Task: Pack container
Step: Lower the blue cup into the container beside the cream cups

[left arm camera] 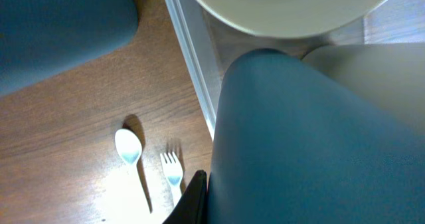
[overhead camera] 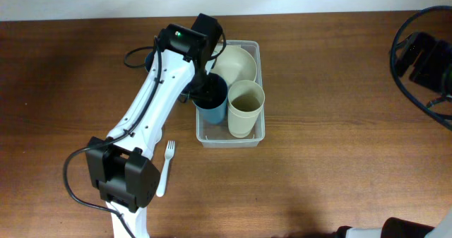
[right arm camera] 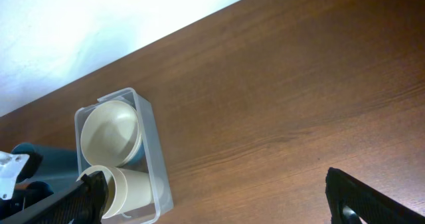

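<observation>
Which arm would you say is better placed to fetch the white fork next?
Left, after releasing the blue cup: the fork lies near its base, left of the container; the open right end effector is far off.

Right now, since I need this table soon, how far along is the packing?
Done: the cream bowl and cream cup sit in the container. In hand: the left gripper is shut on the blue cup, inside the container too. Left: the fork and spoon lie on the table.
</observation>
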Controlling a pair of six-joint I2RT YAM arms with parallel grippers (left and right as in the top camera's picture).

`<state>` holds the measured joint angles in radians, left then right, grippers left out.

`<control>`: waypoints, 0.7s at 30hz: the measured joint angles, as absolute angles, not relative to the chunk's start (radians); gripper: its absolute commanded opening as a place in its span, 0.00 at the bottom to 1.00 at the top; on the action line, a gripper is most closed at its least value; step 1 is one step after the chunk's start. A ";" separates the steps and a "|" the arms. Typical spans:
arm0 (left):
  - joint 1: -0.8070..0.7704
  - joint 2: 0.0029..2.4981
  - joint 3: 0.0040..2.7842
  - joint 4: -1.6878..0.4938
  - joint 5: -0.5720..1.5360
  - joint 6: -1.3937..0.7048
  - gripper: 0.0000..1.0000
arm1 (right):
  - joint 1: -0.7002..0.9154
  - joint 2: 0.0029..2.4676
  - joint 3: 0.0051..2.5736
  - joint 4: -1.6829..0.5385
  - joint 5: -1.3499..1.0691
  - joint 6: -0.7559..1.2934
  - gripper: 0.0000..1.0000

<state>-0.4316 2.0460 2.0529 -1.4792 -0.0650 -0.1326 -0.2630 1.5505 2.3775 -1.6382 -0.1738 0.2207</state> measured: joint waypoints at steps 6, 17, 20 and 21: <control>-0.432 2.048 2.053 -1.480 -0.064 -0.133 0.06 | -0.263 1.551 2.378 -1.638 -0.174 0.220 0.99; -0.432 2.069 2.048 -1.507 -0.054 -0.140 0.24 | -0.263 1.551 2.378 -1.638 -0.174 0.220 0.99; -0.432 2.100 2.048 -1.505 -0.052 -0.140 0.24 | -0.263 1.551 2.378 -1.638 -0.174 0.221 0.99; -0.432 2.109 2.047 -1.501 -0.052 -0.140 0.24 | -0.263 1.551 2.378 -1.638 -0.174 0.220 0.99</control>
